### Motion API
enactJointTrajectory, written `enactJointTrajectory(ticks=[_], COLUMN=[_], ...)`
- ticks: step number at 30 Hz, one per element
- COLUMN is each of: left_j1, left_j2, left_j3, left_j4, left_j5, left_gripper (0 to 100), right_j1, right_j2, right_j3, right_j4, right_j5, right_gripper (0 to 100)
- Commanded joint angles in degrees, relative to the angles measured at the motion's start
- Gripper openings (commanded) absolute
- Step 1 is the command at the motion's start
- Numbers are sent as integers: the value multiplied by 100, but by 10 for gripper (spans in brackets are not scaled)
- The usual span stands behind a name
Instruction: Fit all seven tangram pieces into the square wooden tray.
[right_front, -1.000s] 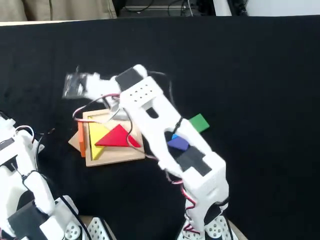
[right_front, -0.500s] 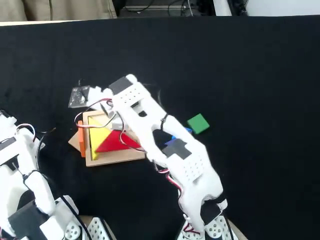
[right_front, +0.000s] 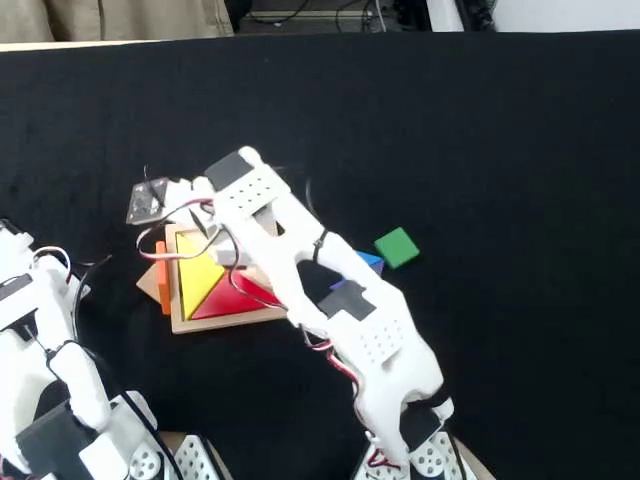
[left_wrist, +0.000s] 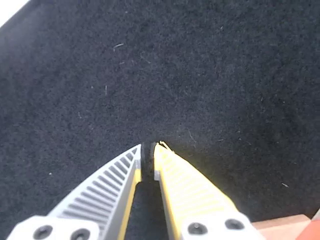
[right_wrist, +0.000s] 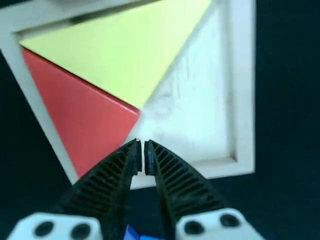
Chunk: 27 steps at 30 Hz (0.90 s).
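The right arm (right_front: 300, 270) leaned over the tray (right_wrist: 243, 100), right gripper (right_wrist: 140, 145) pinched together, empty, beside the red triangle (right_wrist: 85, 120); left gripper (left_wrist: 148, 150) likewise closed.

The black-covered table (right_front: 500, 150) carries the wooden tray (right_front: 215, 322) at centre left of the high view. An orange piece (right_front: 161, 278) lies against the tray's left side, with a pale piece (right_front: 147, 284) just beside it. To the right lie a blue piece (right_front: 369, 262) and a green square (right_front: 397, 247).

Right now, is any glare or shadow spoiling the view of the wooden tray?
Right wrist view: the tray has a bare floor lit bright and pale, with no hard shadow under the right gripper. High view: the black cloth swallows shadows; the right arm, not darkness, hides part of the tray.
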Motion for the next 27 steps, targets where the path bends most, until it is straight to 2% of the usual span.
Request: enactJointTrajectory(ticks=[1, 6, 16, 24, 27], left_j1=[48, 48, 40, 40, 40], left_j2=[-132, -132, -132, -132, -132], left_j3=[-92, -92, -92, -92, -92], left_j4=[-70, -70, -70, -70, -70], left_j5=[-18, -26, -26, -35, -35], left_gripper=[66, 66, 66, 66, 66], right_j1=[343, 440, -404, -176, -149], right_j2=[-207, -66, -48, -418, -567], right_j3=[-602, -22, 804, 497, 576], right_j4=[378, 167, -536, -448, -844], right_j5=[-114, -123, -387, -747, -747], right_gripper=[11, 11, 11, 11, 11])
